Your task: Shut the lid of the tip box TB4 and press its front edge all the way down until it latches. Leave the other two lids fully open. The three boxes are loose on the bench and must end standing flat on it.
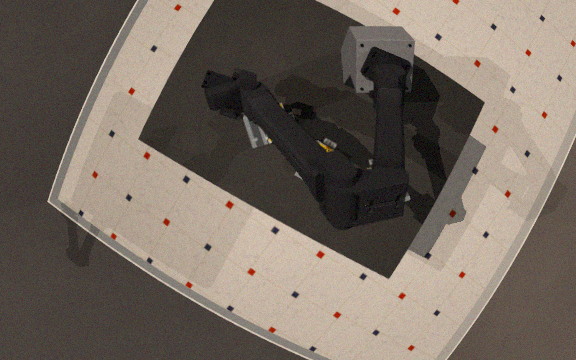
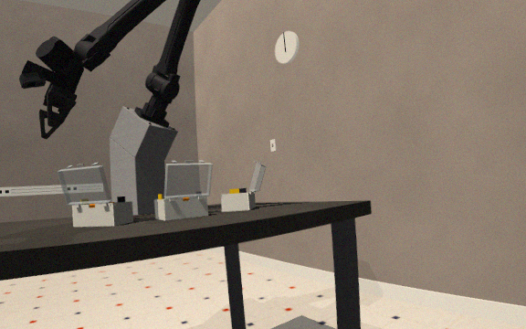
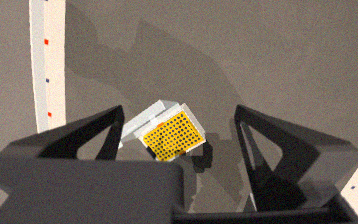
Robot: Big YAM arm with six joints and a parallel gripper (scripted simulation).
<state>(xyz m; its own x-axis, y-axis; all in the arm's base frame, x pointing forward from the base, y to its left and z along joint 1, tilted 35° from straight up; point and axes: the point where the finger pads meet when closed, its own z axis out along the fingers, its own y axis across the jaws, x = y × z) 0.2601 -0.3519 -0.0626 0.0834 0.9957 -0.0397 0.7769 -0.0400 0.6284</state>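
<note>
Three white tip boxes with yellow racks stand in a row on the dark bench (image 2: 263, 216) (image 1: 268, 40), all lids raised. I cannot read which one is TB4. In the side view they are the left box (image 2: 102, 214), the middle box (image 2: 182, 208) and the right box (image 2: 236, 201). My gripper (image 2: 49, 128) (image 3: 179, 111) is open and empty, hanging high above the left box. In the wrist view one open box (image 3: 174, 135) lies far below between the fingers. From overhead the arm hides most of the boxes; only a white lid edge (image 1: 255, 134) and a yellow bit (image 1: 325, 145) show.
The grey robot pedestal (image 2: 137, 160) (image 1: 375, 42) stands on the bench just behind the left and middle boxes. The bench's front edge lies close in front of the boxes. A tiled floor (image 1: 318, 300) surrounds the bench.
</note>
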